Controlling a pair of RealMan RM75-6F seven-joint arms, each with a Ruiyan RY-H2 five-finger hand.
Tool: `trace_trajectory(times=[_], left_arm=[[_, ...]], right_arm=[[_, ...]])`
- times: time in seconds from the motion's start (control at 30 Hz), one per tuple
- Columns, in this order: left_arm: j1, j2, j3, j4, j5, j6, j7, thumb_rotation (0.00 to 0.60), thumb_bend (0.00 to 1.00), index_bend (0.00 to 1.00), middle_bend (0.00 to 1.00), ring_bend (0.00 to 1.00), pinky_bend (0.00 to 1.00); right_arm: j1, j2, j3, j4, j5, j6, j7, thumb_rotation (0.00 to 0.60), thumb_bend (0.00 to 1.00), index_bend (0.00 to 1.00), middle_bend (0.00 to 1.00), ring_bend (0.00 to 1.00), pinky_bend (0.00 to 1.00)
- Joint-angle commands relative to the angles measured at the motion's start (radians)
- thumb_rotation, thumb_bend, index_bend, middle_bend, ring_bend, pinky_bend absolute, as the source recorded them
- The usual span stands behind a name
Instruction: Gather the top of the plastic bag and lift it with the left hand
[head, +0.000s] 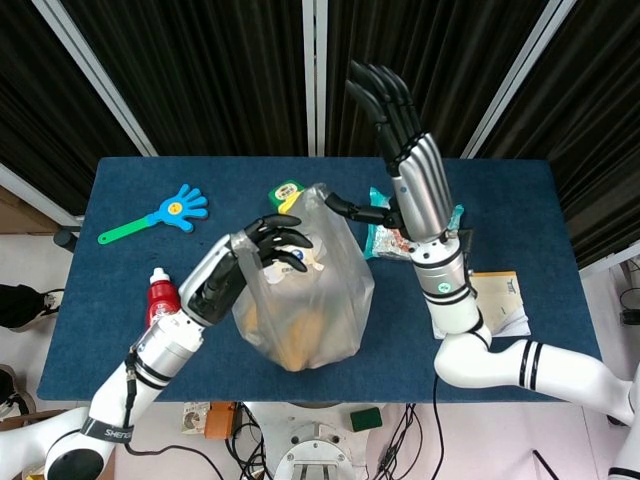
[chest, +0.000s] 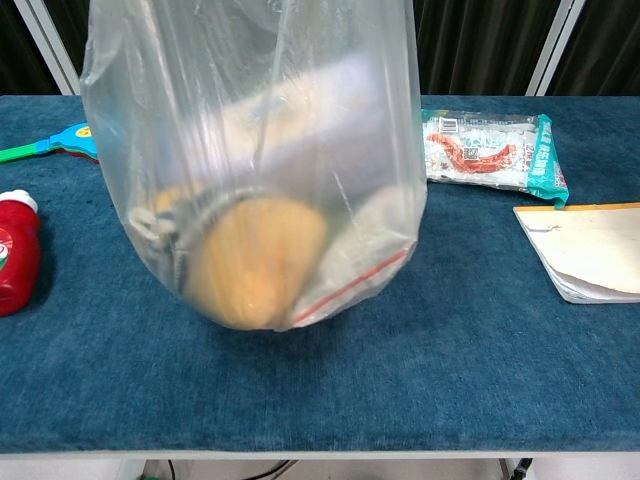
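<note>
L hand (head: 268, 243) grips plastic bag (head: 305, 290) top, bag off desk (head: 120, 330) | R hand (head: 405, 165) raised, fingers spread, thumb holds up bag's other handle | bag mid-desk, away fr edges

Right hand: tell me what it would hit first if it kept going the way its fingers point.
The right hand is open, fingers pointing up and away, past the table's far edge. Nothing shows ahead except the dark curtain behind; depth is unclear, so the way only looks free.

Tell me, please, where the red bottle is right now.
The red bottle stands near the table's front left corner in the head view, beside the left hand's forearm, left of the plastic bag; the chest view shows it at the left edge.
</note>
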Motion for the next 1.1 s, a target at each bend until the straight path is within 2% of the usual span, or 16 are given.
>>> trace_trajectory(times=[0.03,0.27,0.47,0.73,1.1], left_arm=[[-0.022,0.006,-0.003,0.0,-0.043,-0.012,0.028,0.187,0.08,0.24,0.32,0.25,0.37],[-0.049,-0.002,-0.016,0.0,-0.12,0.02,0.098,0.164,0.08,0.22,0.29,0.23,0.35],[-0.066,0.009,-0.007,0.0,-0.143,-0.011,0.134,0.149,0.08,0.23,0.3,0.23,0.35],[-0.084,0.038,-0.009,0.005,-0.138,-0.087,0.125,0.15,0.08,0.24,0.31,0.23,0.35],[-0.112,0.022,-0.047,0.04,-0.188,-0.074,0.122,0.128,0.08,0.21,0.27,0.21,0.31]], right_arm=[[0.005,-0.005,-0.002,-0.002,-0.003,-0.002,0.001,0.6,0.19,0.0,0.0,0.0,0.0],[0.012,-0.004,-0.002,-0.01,-0.004,-0.007,-0.006,0.6,0.19,0.0,0.0,0.0,0.0],[0.018,-0.003,-0.008,-0.007,0.01,-0.029,-0.016,0.6,0.17,0.0,0.0,0.0,0.0],[0.041,-0.009,-0.007,-0.003,0.015,-0.051,-0.051,0.6,0.17,0.0,0.0,0.0,0.0],[0.04,0.011,-0.007,-0.052,0.008,-0.049,-0.098,0.6,0.17,0.0,0.0,0.0,0.0]])
